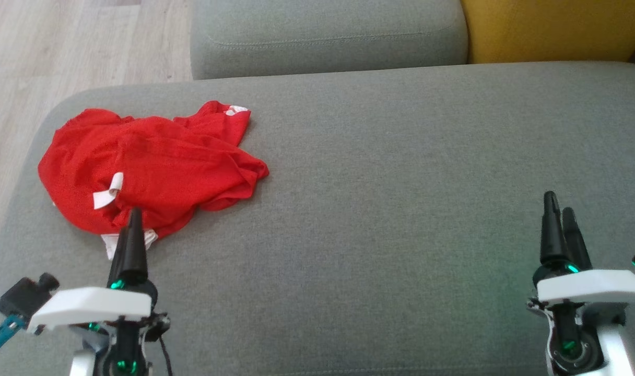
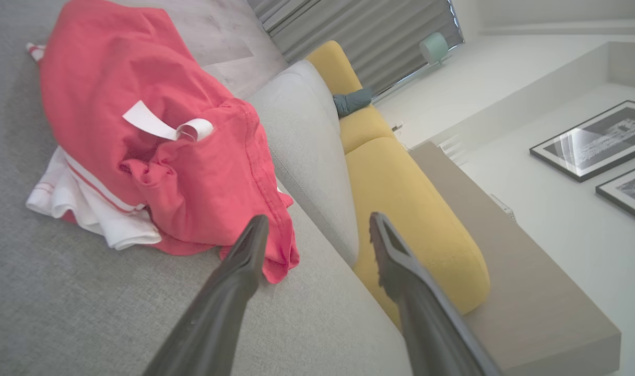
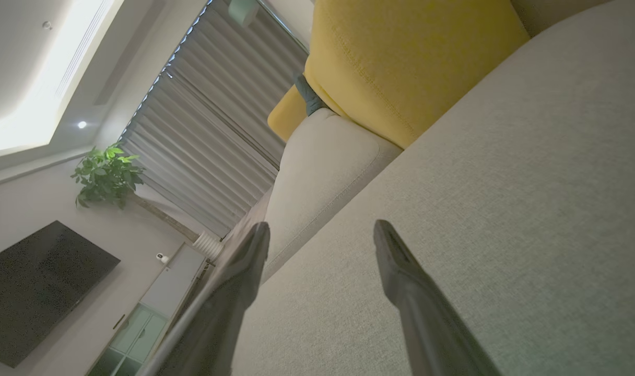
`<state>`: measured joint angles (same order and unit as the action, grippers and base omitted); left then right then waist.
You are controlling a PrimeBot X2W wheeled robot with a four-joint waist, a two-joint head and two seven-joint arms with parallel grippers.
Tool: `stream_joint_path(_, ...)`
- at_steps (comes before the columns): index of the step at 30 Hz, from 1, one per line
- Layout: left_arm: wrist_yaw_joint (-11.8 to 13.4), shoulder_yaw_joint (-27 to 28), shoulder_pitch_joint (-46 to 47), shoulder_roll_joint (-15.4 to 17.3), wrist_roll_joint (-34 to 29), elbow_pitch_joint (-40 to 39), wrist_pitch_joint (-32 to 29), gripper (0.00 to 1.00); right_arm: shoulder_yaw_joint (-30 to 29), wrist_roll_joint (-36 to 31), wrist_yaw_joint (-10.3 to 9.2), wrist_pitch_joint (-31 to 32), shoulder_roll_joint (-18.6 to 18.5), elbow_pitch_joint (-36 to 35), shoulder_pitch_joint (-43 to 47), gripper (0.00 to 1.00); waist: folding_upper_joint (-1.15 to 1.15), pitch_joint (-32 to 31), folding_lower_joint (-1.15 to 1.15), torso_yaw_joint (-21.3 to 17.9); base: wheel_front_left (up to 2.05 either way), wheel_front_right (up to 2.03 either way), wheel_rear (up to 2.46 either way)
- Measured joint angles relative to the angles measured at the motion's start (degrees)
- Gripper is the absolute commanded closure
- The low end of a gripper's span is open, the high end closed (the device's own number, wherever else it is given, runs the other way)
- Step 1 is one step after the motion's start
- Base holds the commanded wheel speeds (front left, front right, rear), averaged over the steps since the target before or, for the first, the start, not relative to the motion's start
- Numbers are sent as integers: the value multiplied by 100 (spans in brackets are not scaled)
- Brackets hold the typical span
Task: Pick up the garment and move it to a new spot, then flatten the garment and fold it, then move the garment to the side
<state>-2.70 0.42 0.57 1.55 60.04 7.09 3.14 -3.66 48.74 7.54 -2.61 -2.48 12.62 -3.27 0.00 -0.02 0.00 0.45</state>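
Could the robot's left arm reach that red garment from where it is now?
Probably yes. The left end effector is open and close to the near edge of the red garment, and nothing lies between them on the grey cushion.

You have no readable text, brand, number or sign in these views. The white care tag (image 2: 150, 121) on the red garment (image 2: 140, 68) curls up at about 10 o'clock in the left wrist view, and the face turned toward you looks blank. In the head view the same tag sits at about 8 o'clock on the garment, too small for you to read any print. The framed pictures (image 2: 594, 138) at 3 o'clock in the left wrist view show no lettering you can make out.
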Motion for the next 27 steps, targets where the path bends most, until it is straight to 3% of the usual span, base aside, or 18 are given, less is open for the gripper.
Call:
stream_joint_path(20, 183, -739, 113, 36, -2307, -375, 315, 0, 498, -2034, 0, -353, -9, -332, -1, 0, 0, 22, 0, 8, 0, 0, 0)
stream_joint_path(27, 376, -977, 118, 123, -2943, -409, 413, 0, 560, -2674, -1, -457, -8, -332, -1, 0, 0, 22, 0, -14, 0, 0, 0)
